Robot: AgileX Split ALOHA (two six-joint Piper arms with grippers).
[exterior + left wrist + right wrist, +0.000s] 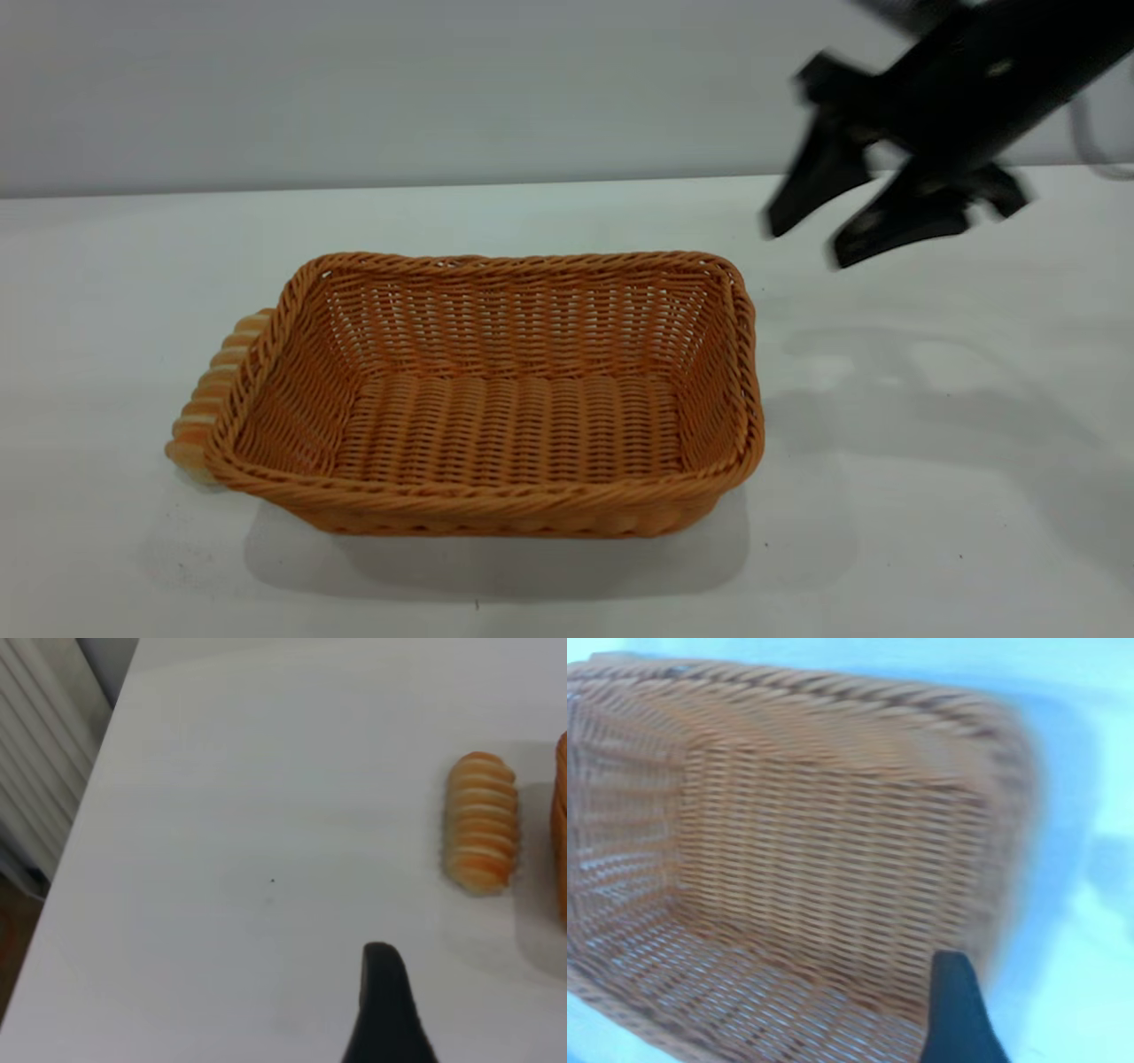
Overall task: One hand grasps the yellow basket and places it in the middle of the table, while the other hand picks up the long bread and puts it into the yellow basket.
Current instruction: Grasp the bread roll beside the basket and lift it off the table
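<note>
long bread: mostly hidden behind the yellow basket in the exterior view.
right gripper: smeared with blur; its arm is cut off at the top edge.
left gripper: only one dark fingertip shows.

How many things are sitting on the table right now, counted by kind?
Baskets: 1, the yellow basket
Breads: 1, the long bread
Total: 2 on the table
</note>
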